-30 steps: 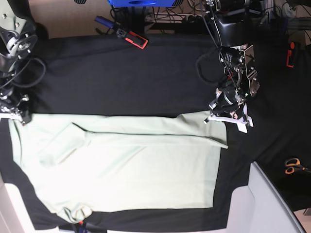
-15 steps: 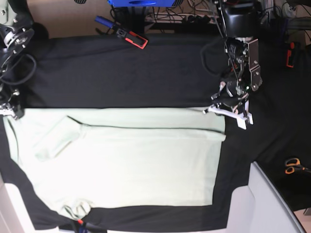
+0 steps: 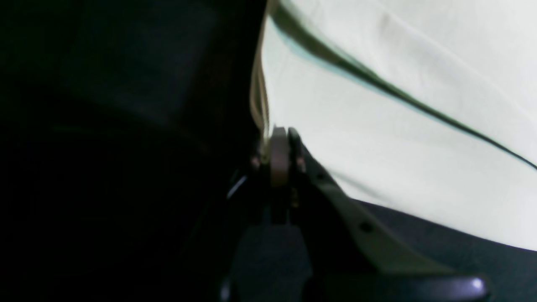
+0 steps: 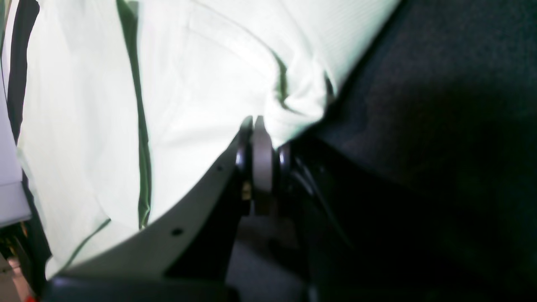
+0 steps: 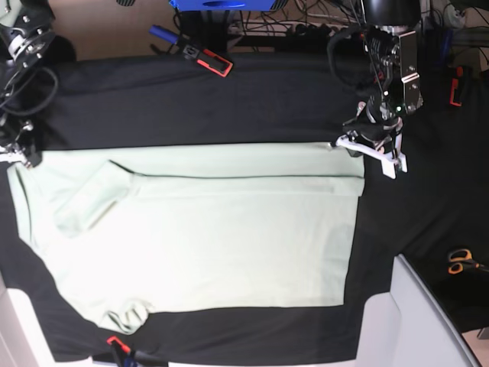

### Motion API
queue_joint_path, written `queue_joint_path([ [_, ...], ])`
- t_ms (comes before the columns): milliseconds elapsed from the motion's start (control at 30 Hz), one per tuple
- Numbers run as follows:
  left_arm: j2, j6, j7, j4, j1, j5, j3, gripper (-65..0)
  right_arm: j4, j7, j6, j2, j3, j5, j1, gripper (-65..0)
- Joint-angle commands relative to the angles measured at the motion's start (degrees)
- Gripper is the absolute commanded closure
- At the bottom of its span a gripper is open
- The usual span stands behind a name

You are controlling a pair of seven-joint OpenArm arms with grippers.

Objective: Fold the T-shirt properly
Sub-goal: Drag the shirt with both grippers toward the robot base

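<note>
Black cloth-covered table [image 5: 229, 107]: fills most of the base view and carries everything below.

T-shirt [image 5: 221, 229]: pale mint green, spread flat across the middle and near half of the table, stretched lengthwise between the two arms. A long dark fold line runs along its far edge; one sleeve [image 5: 84, 206] lies folded over the body near the left edge of the table in the base view.

Left gripper [image 5: 365, 141]: at the shirt's far corner toward the right edge of the table in the base view. Its jaws are pressed together on the shirt's edge, as the left wrist view shows [image 3: 279, 144].

Right gripper [image 5: 19, 153]: at the shirt's opposite far corner, by the table's left edge in the base view. Its jaws are clamped on a bunched bit of the shirt [image 4: 258, 134].

Red-and-black tool [image 5: 208, 59]: on the far edge of the table.

Orange-handled scissors [image 5: 460, 261]: near the table's right edge.
</note>
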Motion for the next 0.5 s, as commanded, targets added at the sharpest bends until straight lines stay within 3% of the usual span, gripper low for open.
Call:
queue_joint_path([
  [0,-0.7,1.4,1.5,0.3,0.8,1.5,-0.3,0.0,1.5,0.1,1.4,1.2,0.2,0.2,0.1,0.0],
  [100,-0.7,1.4,1.5,0.3,2.3,1.5,-0.3,0.0,3.4,-1.7,3.0,0.6,0.2,0.1,-1.3,0.0],
  [467,-0.7,1.4,1.5,7.6,10.6,1.2,-0.3,0.0,19.0,-5.6,3.1,-4.2,0.4,0.3,-8.4,0.0],
])
